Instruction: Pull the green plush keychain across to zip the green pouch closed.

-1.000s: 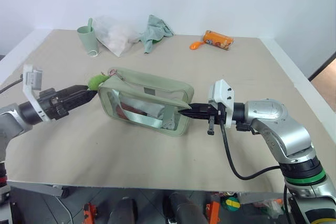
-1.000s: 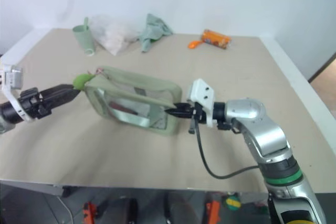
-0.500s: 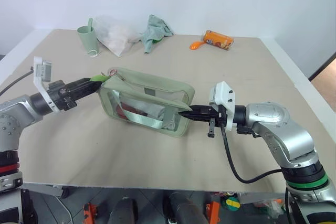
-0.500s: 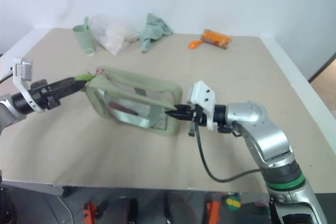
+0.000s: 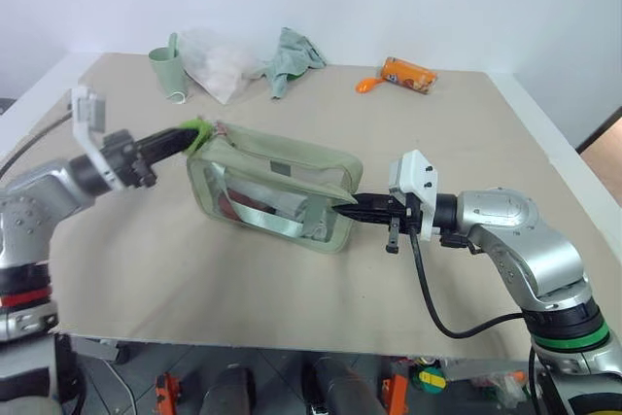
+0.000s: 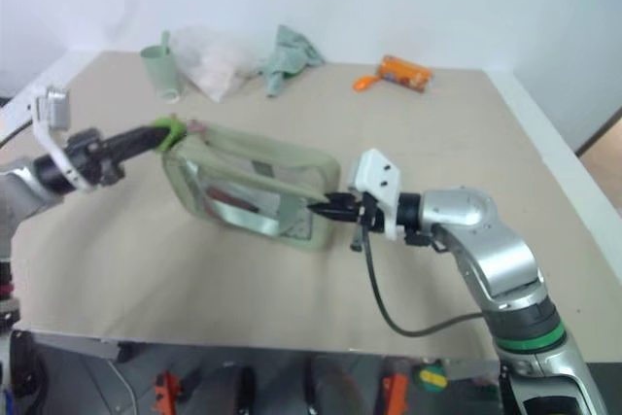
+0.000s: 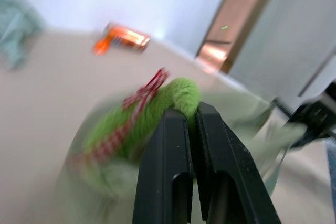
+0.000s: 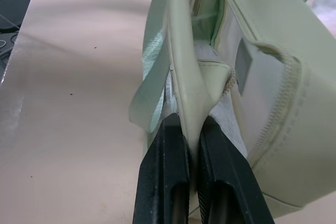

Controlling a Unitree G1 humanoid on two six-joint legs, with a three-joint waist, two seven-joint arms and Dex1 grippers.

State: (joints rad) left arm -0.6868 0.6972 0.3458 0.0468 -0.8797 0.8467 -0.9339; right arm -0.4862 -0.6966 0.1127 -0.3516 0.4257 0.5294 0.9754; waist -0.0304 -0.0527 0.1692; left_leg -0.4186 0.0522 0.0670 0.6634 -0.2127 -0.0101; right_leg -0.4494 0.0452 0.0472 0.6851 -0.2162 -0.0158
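Observation:
The green pouch (image 5: pixel 277 182) lies mid-table, its left end resting on the surface. At that end's top corner sits the green plush keychain (image 5: pixel 195 130), a small lime fuzzy loop. My left gripper (image 5: pixel 185 134) is shut on it; in the left wrist view the keychain (image 7: pixel 157 108) is pinched between the black fingers (image 7: pixel 168 156), with a red-and-white cord beside it. My right gripper (image 5: pixel 346 208) is shut on the pouch's right end, where its fingertips (image 8: pixel 173 129) clamp a fold of the pale green fabric (image 8: pixel 273 77).
At the back of the table stand a pale green cup (image 5: pixel 165 67), a crumpled plastic bag (image 5: pixel 219 60) and a pale green cloth (image 5: pixel 292 53). Further right lie an orange spoon (image 5: pixel 365 85) and an orange packet (image 5: pixel 406 73). The table's front edge runs just below my arms.
My left gripper has shut on the keychain and risen up and to the right, while the pouch's left end has stayed in place. The right gripper has kept its grip and place.

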